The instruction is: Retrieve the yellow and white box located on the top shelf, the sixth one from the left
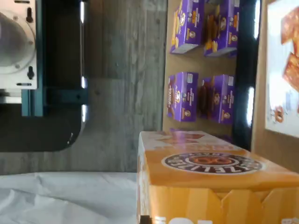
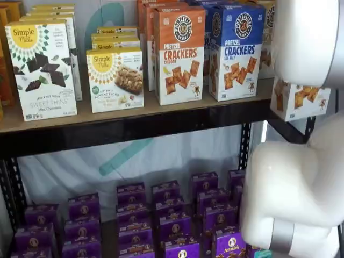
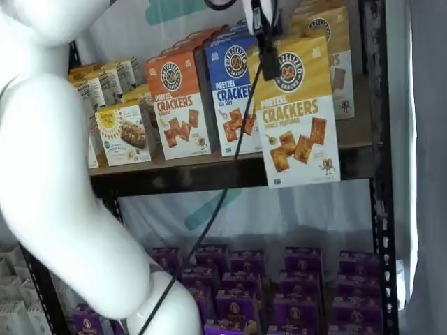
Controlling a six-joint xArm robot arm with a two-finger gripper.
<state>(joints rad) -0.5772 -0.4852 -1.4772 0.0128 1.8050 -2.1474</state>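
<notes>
from the left, matte cardboard fronts line the top shelf (image 3: 223, 171), a dark board on black metal uprights: orange box (image 3: 178, 105), then blue box (image 3: 232, 91). right of them the yellow and white box (image 3: 297, 112) hangs clear in front of the shelf edge, long axis upright and slightly tilted, straight below the claw (image 3: 264, 42), which is clenched on its top flap.

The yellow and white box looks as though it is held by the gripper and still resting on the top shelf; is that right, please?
Not quite. The yellow and white box is held by the gripper, but it hangs tilted in front of the top shelf, its bottom edge below the board, not resting on it. A shelf view shows this.
</notes>
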